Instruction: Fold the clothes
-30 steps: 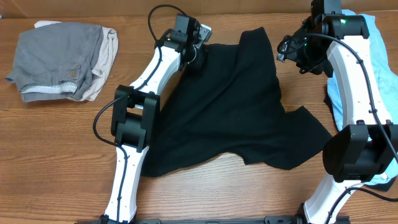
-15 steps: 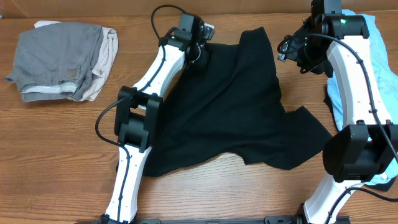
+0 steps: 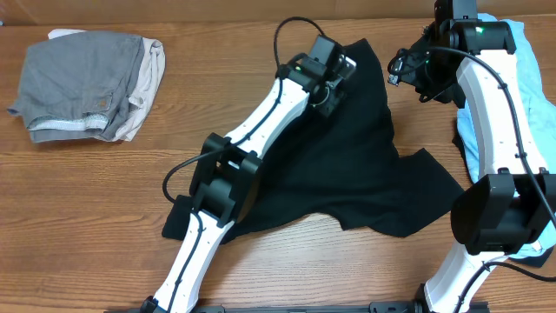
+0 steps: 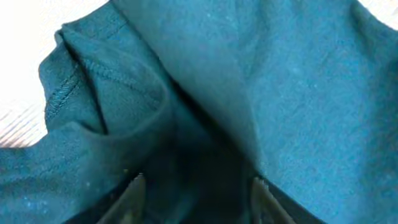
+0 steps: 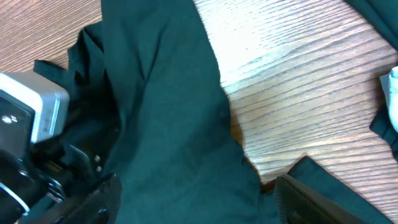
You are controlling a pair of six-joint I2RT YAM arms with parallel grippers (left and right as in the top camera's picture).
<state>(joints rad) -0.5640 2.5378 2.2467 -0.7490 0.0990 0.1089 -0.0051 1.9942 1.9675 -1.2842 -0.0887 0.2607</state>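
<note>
A black garment [image 3: 347, 165] lies spread on the wooden table, its top reaching the far edge. My left gripper [image 3: 334, 76] is over its upper middle, and in the left wrist view [image 4: 196, 193] its fingers are open over a bunched fold of the dark cloth with a stitched hem [image 4: 68, 93] just ahead. My right gripper [image 3: 407, 74] hovers open and empty above the garment's upper right edge. In the right wrist view [image 5: 199, 205] the fingers are wide apart over the cloth [image 5: 168, 112], with the left wrist's camera [image 5: 37, 124] at the left.
A folded pile of grey and beige clothes [image 3: 87, 83] sits at the far left. Light blue clothes [image 3: 534, 96] lie at the right edge under the right arm. Bare wood [image 3: 104, 200] shows at the front left.
My left gripper has moved right from the garment's upper left to its upper middle, taking that corner of cloth with it. The right arm has not moved.
</note>
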